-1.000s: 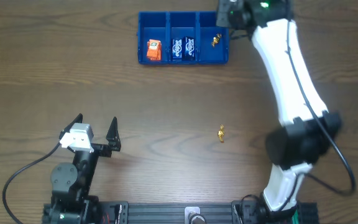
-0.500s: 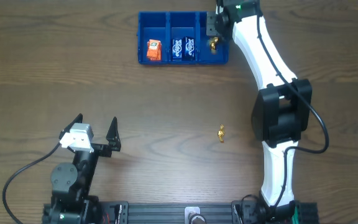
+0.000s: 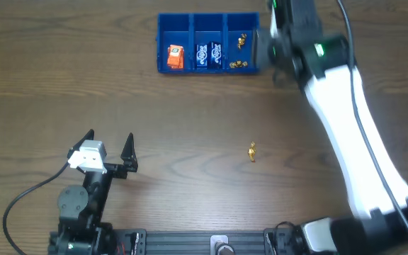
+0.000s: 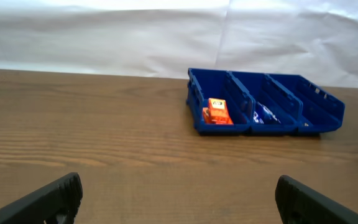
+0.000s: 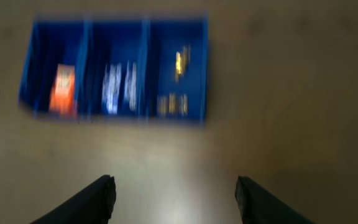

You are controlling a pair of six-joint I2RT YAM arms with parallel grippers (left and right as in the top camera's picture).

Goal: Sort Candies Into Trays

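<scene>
Wooden table [image 3: 190,120], candy-filled blue tray [image 3: 190,70]

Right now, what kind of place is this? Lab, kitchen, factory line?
Probably a lab test bench: a wood-grain table, a white sheet backdrop hung behind it, and a blue tray holding a few candies, laid out like a staged trial.

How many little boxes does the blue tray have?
3, side by side. The left compartment holds an orange candy, the middle compartment holds blue candies, and the right compartment holds gold candies. None seems hidden.
</scene>
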